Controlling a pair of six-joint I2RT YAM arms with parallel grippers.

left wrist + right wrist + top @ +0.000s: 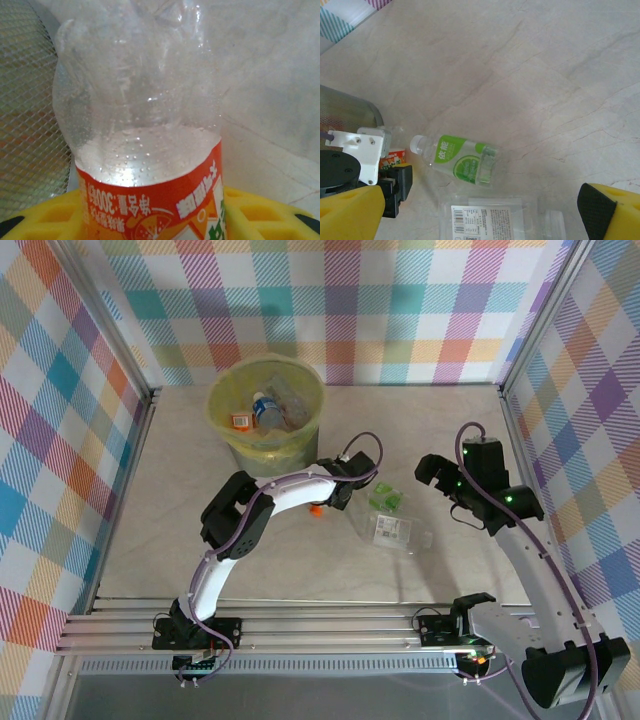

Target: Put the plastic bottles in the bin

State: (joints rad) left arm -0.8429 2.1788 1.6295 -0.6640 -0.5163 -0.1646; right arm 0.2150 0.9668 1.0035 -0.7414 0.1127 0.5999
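Risk — crushed clear plastic bottle with orange label (145,125) is pinched at label by left end effector (152,220); thin wall may buckle, bottle may be dropped short of tall round translucent yellow-lined bin (222,408) just beside. Upper body dented, droplets beaded inside. Right end effector (482,210) is held wide open above pale marbled worktop (545,75) — nothing gripped. Green-labelled clear bottle with white cap (457,160) and flattened white-labelled clear bottle (520,222) are seen lying there; others lie in bin.
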